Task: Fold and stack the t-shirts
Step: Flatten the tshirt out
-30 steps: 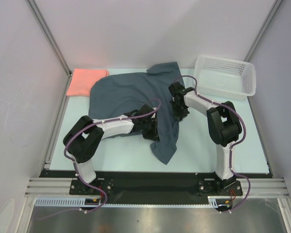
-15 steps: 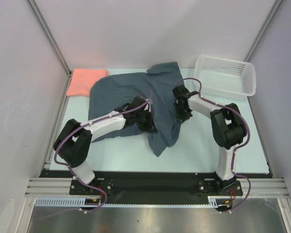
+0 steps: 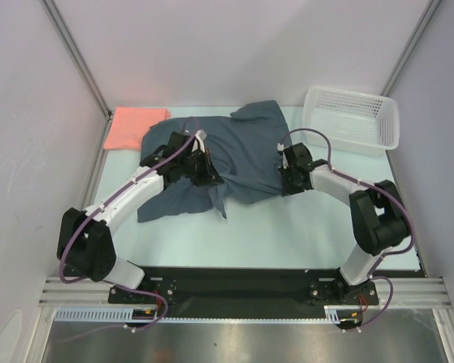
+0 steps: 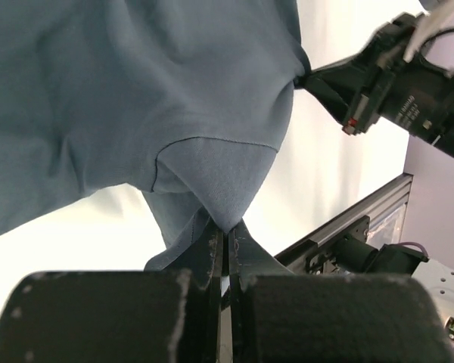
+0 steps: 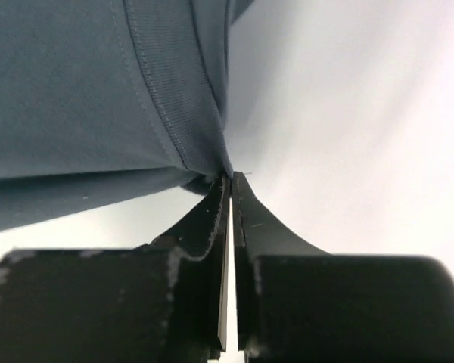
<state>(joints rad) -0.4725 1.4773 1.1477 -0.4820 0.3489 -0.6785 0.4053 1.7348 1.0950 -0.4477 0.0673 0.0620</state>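
Note:
The dark blue-grey t-shirt (image 3: 242,147) lies crumpled across the middle of the table, one sleeve toward the back. My left gripper (image 3: 210,180) is shut on a gathered corner of it, lifted off the table, and the cloth (image 4: 174,76) fans out from the tips of that gripper (image 4: 225,227). At the shirt's right edge my right gripper (image 3: 287,184) is shut on the stitched hem (image 5: 166,113), which meets its tips (image 5: 231,176). The left wrist view also shows the right gripper (image 4: 306,76) at that edge. The salmon-pink t-shirt (image 3: 135,125) lies folded at the back left, partly under the dark one.
A white mesh basket (image 3: 353,117) stands at the back right. The table (image 3: 303,227) is pale blue and bare in front of the shirt. Grey walls close in the left, right and back, and a metal rail (image 3: 242,287) runs along the near edge.
My left gripper has carried the shirt's lower part away from the near edge, up and to the left. The right gripper has closed on the hem and shifted slightly right.

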